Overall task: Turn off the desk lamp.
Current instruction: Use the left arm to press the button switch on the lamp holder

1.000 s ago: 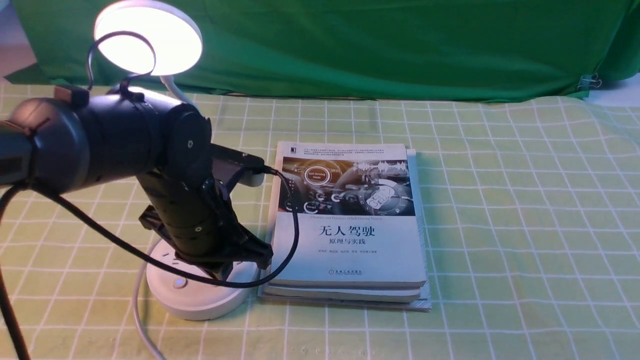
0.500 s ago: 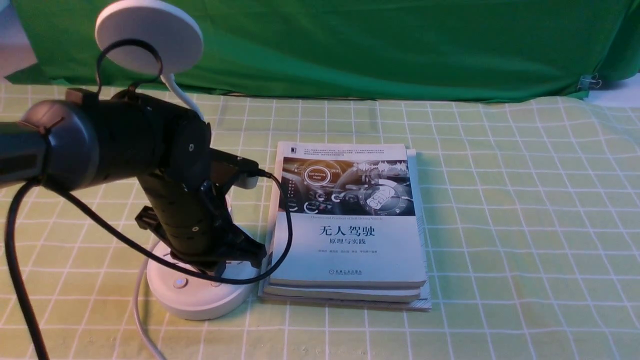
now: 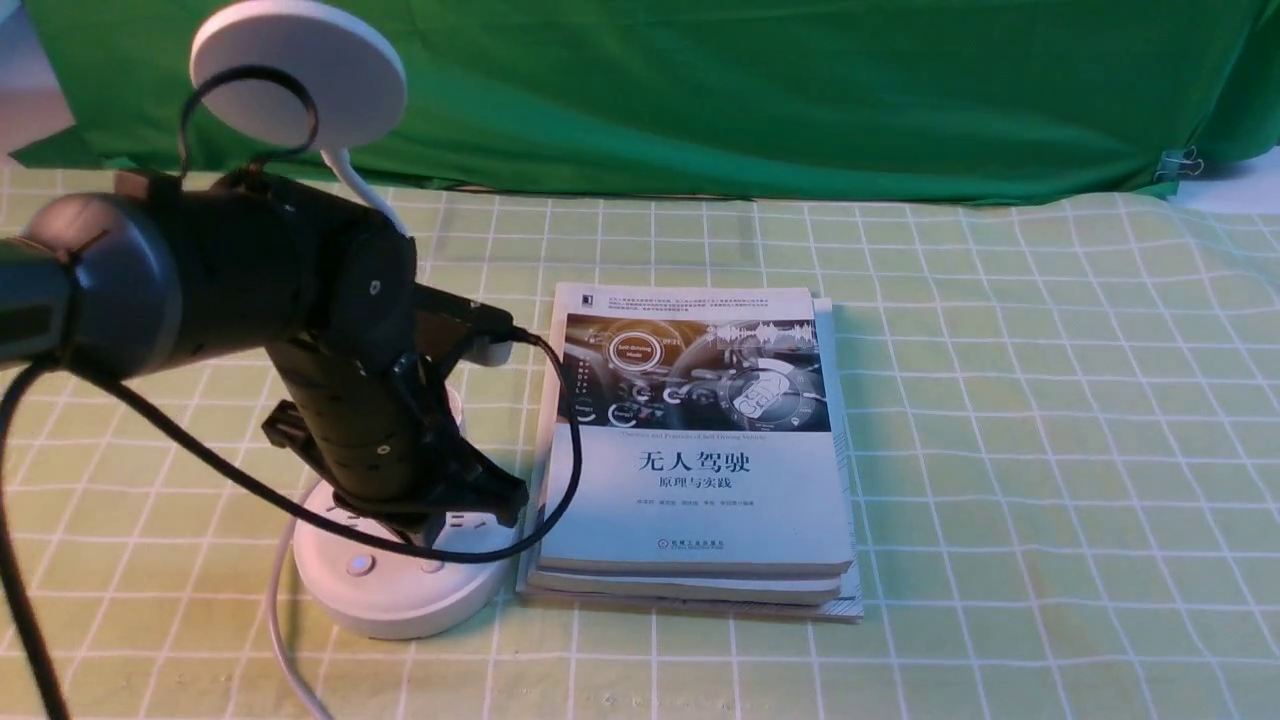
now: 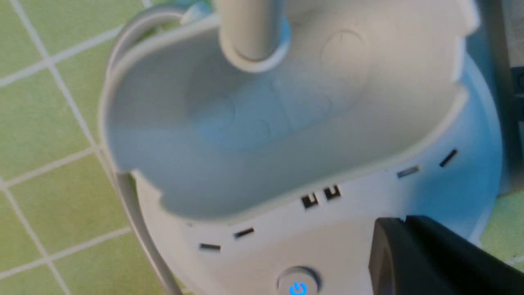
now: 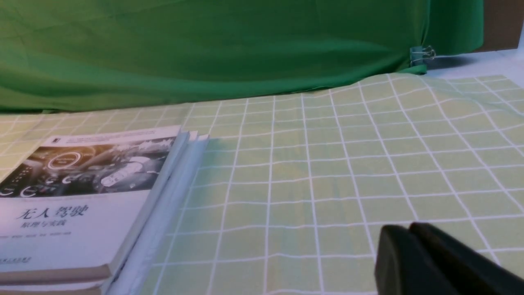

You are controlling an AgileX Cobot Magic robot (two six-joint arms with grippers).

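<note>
The desk lamp stands at the left of the table. Its disc head (image 3: 298, 72) is dark, and its round white base (image 3: 390, 595) shows two buttons (image 3: 353, 566). My left gripper (image 3: 435, 535) is shut and empty, with its tips just above the base's front right part. In the left wrist view the shut tips (image 4: 403, 223) hover beside a button with a blue power sign (image 4: 298, 285), below the cup (image 4: 262, 123) and the neck (image 4: 249, 28). My right gripper (image 5: 409, 231) is shut and empty over the cloth; it is out of the front view.
A stack of books (image 3: 700, 450) lies right beside the lamp base, and it shows in the right wrist view (image 5: 82, 192) too. The lamp's white cord (image 3: 285, 650) runs off the front edge. A green backdrop (image 3: 750, 90) hangs behind the checked tablecloth (image 3: 1050, 450).
The lamp head was lit one second ago and is dark now. My left gripper has moved slightly sideways over the base, uncovering the right-hand button.
</note>
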